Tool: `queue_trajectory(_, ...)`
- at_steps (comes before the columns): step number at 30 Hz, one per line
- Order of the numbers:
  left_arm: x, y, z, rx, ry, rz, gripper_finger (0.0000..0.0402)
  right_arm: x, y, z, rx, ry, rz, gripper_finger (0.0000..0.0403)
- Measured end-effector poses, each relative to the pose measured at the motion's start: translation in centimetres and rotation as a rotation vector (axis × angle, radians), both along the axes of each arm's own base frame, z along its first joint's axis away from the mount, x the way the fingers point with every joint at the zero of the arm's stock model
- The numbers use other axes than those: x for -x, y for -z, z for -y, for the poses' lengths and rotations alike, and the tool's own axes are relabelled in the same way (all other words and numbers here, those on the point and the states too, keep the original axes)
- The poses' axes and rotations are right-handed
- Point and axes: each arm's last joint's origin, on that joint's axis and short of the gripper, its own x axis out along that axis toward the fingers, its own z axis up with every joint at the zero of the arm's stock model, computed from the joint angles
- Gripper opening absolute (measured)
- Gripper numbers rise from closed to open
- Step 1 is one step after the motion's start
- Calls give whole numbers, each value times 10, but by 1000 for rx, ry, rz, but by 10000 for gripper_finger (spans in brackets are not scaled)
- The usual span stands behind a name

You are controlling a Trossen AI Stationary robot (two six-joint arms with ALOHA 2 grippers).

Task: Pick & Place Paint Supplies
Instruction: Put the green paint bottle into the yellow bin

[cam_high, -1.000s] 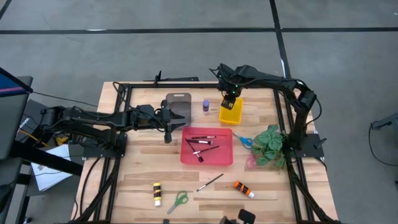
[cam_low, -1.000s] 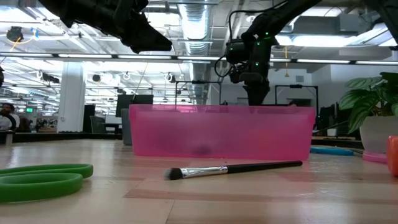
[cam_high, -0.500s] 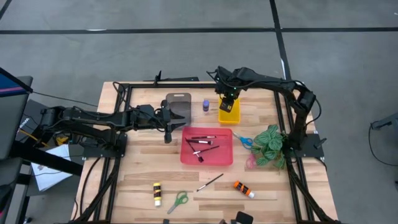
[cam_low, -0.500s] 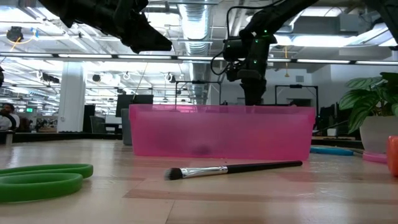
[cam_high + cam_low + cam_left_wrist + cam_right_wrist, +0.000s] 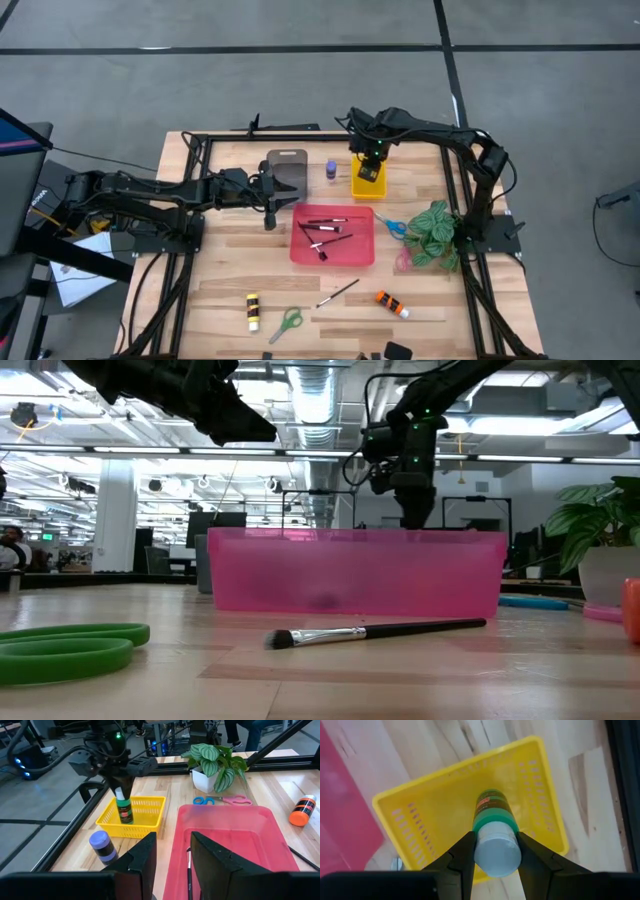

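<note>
Near edge of wooden surface [image 5: 420, 290]: green scissors [image 5: 286, 322], yellow tube [image 5: 252, 311], loose paintbrush [image 5: 338, 292], orange tube [image 5: 392, 304] lying well apart, open board between them. Mid-surface: red tray [image 5: 365, 255] holding brushes; left pincer [image 5: 269, 217] hanging just beside it, fingers parted, gripping nothing. Far side: right pincer [image 5: 491, 862] clamping a green paint tube [image 5: 492, 820] over the yellow basket [image 5: 372, 187]; tube label unreadable. Purple bottle [image 5: 331, 169] standing beside the basket.

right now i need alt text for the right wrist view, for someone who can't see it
The right gripper holds a green paint bottle by its white-capped end, directly above an otherwise empty yellow basket on the wooden table. A corner of the red tray shows at one edge.
</note>
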Motion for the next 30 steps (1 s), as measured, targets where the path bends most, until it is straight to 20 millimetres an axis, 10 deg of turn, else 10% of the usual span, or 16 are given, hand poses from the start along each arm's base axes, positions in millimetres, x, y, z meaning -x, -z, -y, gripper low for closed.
queue_trajectory(30,0,0,0,0,0,0,112,13,0,14,-10,-29,-29,111)
